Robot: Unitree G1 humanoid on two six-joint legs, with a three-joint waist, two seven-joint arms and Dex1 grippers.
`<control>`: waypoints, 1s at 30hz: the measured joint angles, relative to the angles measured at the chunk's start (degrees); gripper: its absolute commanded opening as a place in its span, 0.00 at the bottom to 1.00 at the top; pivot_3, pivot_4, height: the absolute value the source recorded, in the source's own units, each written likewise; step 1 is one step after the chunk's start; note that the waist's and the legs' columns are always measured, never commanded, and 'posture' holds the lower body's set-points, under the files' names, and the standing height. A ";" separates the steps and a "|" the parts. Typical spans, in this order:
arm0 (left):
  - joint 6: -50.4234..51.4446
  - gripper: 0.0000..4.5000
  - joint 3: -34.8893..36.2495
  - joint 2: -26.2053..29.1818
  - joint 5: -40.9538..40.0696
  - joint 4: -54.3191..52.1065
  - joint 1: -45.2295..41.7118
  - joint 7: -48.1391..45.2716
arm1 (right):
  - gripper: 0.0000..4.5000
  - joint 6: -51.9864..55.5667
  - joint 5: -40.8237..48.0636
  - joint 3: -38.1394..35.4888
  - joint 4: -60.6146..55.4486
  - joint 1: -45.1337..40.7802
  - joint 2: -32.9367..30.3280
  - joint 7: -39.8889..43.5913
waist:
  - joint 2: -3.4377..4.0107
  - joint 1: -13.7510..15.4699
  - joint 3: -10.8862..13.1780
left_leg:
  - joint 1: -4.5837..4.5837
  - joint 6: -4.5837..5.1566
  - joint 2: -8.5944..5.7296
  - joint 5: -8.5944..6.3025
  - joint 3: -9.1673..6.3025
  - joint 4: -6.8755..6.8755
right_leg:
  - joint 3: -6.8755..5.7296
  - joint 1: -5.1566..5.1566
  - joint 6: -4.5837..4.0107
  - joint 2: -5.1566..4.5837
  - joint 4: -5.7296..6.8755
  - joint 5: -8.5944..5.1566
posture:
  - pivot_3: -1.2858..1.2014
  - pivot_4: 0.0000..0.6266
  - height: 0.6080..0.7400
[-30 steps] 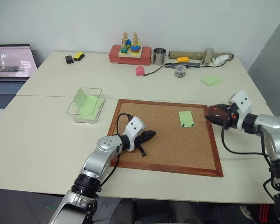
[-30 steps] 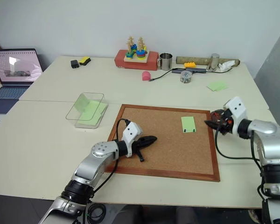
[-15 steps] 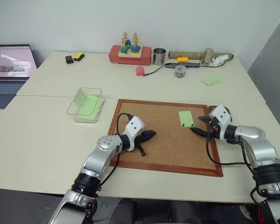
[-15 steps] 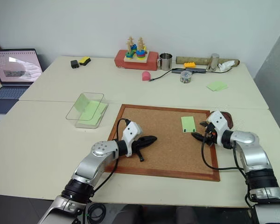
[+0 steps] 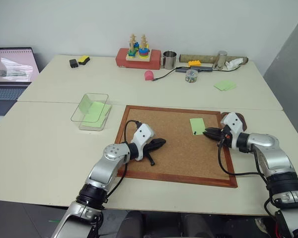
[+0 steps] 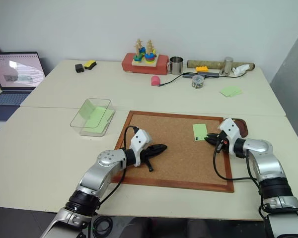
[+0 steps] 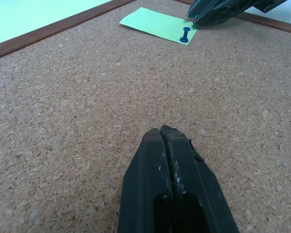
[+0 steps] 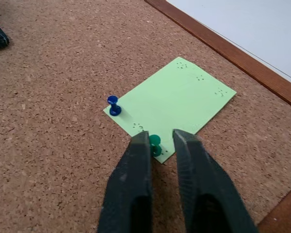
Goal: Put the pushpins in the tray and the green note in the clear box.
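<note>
The right gripper (image 8: 159, 145) is held low over the cork board (image 5: 179, 148), pointing toward the robot's left, its fingers narrowed around the green pushpin (image 8: 154, 143) at the near corner of the green note (image 8: 172, 107). A blue pushpin (image 8: 114, 105) stands in the adjacent corner. Compared with one second earlier, the right gripper is seen moved down to the note, and its fingers are seen closed. The left gripper (image 7: 169, 141) is rested shut on the board, unchanged. The clear box (image 5: 92, 112) is located beyond the board's left edge.
</note>
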 measured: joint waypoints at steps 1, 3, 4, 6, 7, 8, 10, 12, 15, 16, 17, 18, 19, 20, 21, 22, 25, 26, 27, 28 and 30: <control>0.00 0.00 0.00 0.00 0.01 0.01 0.00 0.00 | 0.00 -0.05 0.00 0.00 0.00 0.00 0.00 0.02 | 0.00 0.00 0.00 | 0.00 0.00 0.00 0.00 0.00 0.00 | 0.00 0.00 0.00 0.00 0.00 0.00 | 0.52 0.24 1.00; -0.01 0.00 0.00 0.00 0.02 0.00 0.00 0.00 | 0.00 -0.05 0.07 -0.01 -0.01 0.00 0.00 0.08 | 0.00 0.00 0.00 | 0.00 0.00 0.00 0.00 0.00 0.00 | 0.00 0.00 0.00 0.00 0.00 0.00 | 0.52 0.24 1.00; -0.01 0.00 0.00 0.00 0.02 0.00 0.01 0.00 | 0.00 -0.07 0.13 -0.03 -0.10 0.01 0.00 0.12 | 0.00 0.00 0.00 | 0.00 0.00 0.00 0.00 0.00 0.00 | 0.00 0.00 0.00 0.00 0.00 0.00 | 0.52 0.24 1.00; -0.01 0.00 0.01 0.00 0.03 -0.02 0.01 0.01 | 0.00 -0.01 0.51 -0.17 -0.20 0.17 0.00 0.15 | 0.00 0.00 0.00 | -0.01 0.00 0.00 0.00 -0.01 0.00 | 0.00 0.00 0.00 0.00 0.00 0.00 | 0.52 0.24 1.00; -0.02 0.00 -0.01 0.00 0.03 -0.05 0.01 -0.01 | 0.00 0.01 0.80 -0.43 -0.33 0.41 0.01 0.17 | 0.00 0.01 0.00 | -0.01 0.00 0.00 0.00 -0.01 0.00 | 0.00 0.00 0.00 0.00 0.00 0.00 | 0.52 0.24 1.00; -0.03 0.00 -0.02 0.00 0.03 -0.09 0.02 -0.02 | 0.00 0.09 1.38 -0.70 -0.46 0.58 0.02 0.19 | 0.00 0.01 0.00 | -0.02 0.00 -0.01 0.00 -0.01 0.00 | 0.00 0.00 0.00 0.00 -0.01 0.00 | 0.52 0.24 1.00; -0.05 0.00 -0.01 0.00 0.06 -0.14 0.08 -0.02 | 0.00 0.42 2.46 -1.37 -1.25 0.76 0.01 0.40 | 0.00 0.01 0.00 | -0.02 0.00 0.00 0.00 -0.01 -0.01 | 0.00 -0.01 0.00 0.00 -0.01 0.00 | 0.52 0.24 1.00; -0.13 0.00 -0.02 0.00 0.14 -0.14 0.11 0.00 | 0.00 0.67 3.46 -2.06 -2.06 0.77 0.01 0.56 | 0.00 0.02 0.00 | -0.02 0.00 0.00 0.00 -0.01 -0.01 | 0.00 -0.01 0.00 0.00 -0.01 0.00 | 0.52 0.24 1.00; -0.30 0.00 -0.06 0.00 0.19 -0.15 0.18 0.06 | 0.00 1.57 4.86 -2.87 -3.68 0.95 0.01 0.64 | 0.00 0.02 0.00 | -0.02 0.00 0.00 0.00 -0.02 -0.01 | 0.00 0.00 0.01 0.00 -0.01 0.00 | 0.52 0.24 1.00; -0.44 0.00 -0.06 0.00 0.20 -0.15 0.23 0.09 | 0.00 2.09 5.20 -3.22 -4.14 1.13 0.00 0.64 | 0.00 0.02 0.00 | -0.02 0.00 0.00 0.00 -0.02 -0.01 | 0.00 0.00 0.01 0.00 -0.02 -0.01 | 0.52 0.24 1.00; -0.53 0.00 -0.09 0.00 0.21 -0.14 0.27 0.10 | 0.00 2.51 5.77 -3.60 -4.54 1.29 0.00 0.61 | 0.00 0.02 0.00 | -0.02 0.00 0.00 0.00 -0.02 -0.01 | 0.00 -0.01 0.01 0.00 -0.02 0.00 | 0.52 0.24 1.00; -0.59 0.00 -0.14 0.00 0.23 -0.13 0.29 0.12 | 0.00 3.12 6.48 -4.05 -5.10 1.51 -0.04 0.60 | 0.00 0.02 0.00 | -0.02 0.00 0.00 0.00 -0.01 -0.01 | 0.00 -0.01 0.01 0.00 -0.02 0.00 | 0.52 0.24 1.00; -0.61 0.00 -0.20 0.00 0.24 -0.11 0.31 0.12 | 0.00 3.53 6.80 -4.45 -5.50 1.56 -0.05 0.60 | 0.00 0.00 0.00 | -0.02 0.00 0.00 0.00 -0.01 -0.01 | 0.00 -0.01 0.01 0.00 -0.01 -0.01 | 0.52 0.24 1.00; -0.63 0.00 -0.34 -0.01 0.25 -0.07 0.30 0.16 | 0.00 4.31 7.03 -4.90 -5.94 1.56 -0.06 0.55 | 0.00 0.00 0.00 | -0.01 0.00 0.00 0.00 -0.01 -0.01 | 0.00 -0.01 0.01 0.00 -0.01 -0.01 | 0.52 0.24 1.00; -0.65 0.00 -0.41 -0.01 0.25 -0.06 0.30 0.23 | 0.00 4.92 7.50 -5.34 -6.36 1.59 -0.06 0.52 | 0.00 0.00 0.00 | -0.01 0.00 0.00 0.00 -0.02 -0.02 | 0.00 -0.01 0.02 0.00 -0.01 -0.01 | 0.52 0.24 1.00; -0.65 0.00 -0.45 -0.01 0.25 -0.06 0.30 0.29 | 0.00 5.47 8.05 -5.70 -6.70 1.59 -0.06 0.49 | 0.00 0.00 0.00 | -0.01 0.00 0.00 0.00 -0.01 -0.01 | 0.00 0.00 0.03 0.00 -0.01 -0.02 | 0.52 0.24 1.00; -0.65 0.00 -0.52 -0.02 0.25 -0.05 0.28 0.33 | 0.00 7.21 9.13 -6.77 -7.69 1.58 -0.06 -0.35 | 0.00 0.02 0.00 | -0.02 0.00 0.00 0.00 -0.02 -0.01 | 0.00 0.00 0.02 0.00 -0.01 -0.01 | 0.52 0.24 1.00; -0.65 0.00 -0.54 -0.03 0.25 -0.05 0.28 0.36 | 0.00 7.46 9.15 -7.33 -7.63 1.57 -0.08 -0.99 | 0.00 0.04 0.00 | -0.02 0.00 0.00 0.00 -0.02 -0.01 | 0.00 0.00 0.02 0.00 -0.02 -0.01 | 0.52 0.24 1.00; -0.65 0.00 -0.55 -0.03 0.25 -0.05 0.28 0.36 | 0.00 7.61 9.09 -7.97 -7.39 1.54 -0.14 -1.78 | 0.00 0.04 0.00 | -0.02 0.00 -0.01 0.00 -0.01 -0.01 | 0.00 0.00 0.02 -0.01 -0.02 -0.01 | 0.52 0.24 1.00; -0.65 0.00 -0.55 -0.03 0.25 -0.06 0.28 0.35 | 0.00 7.65 8.90 -8.39 -6.71 1.35 -0.57 -2.62 | 0.00 0.04 0.00 | -0.02 0.00 0.00 0.00 0.00 -0.01 | 0.01 0.00 0.02 -0.01 -0.02 -0.01 | 0.52 0.24 1.00; -0.66 0.00 -0.55 -0.02 0.25 -0.07 0.28 0.36 | 0.00 7.16 7.45 -8.60 -4.13 0.40 -1.65 -4.68 | 0.00 0.03 0.00 | -0.01 0.00 -0.01 0.00 0.00 -0.01 | 0.01 -0.01 0.02 -0.01 -0.02 -0.01 | 0.52 0.24 1.00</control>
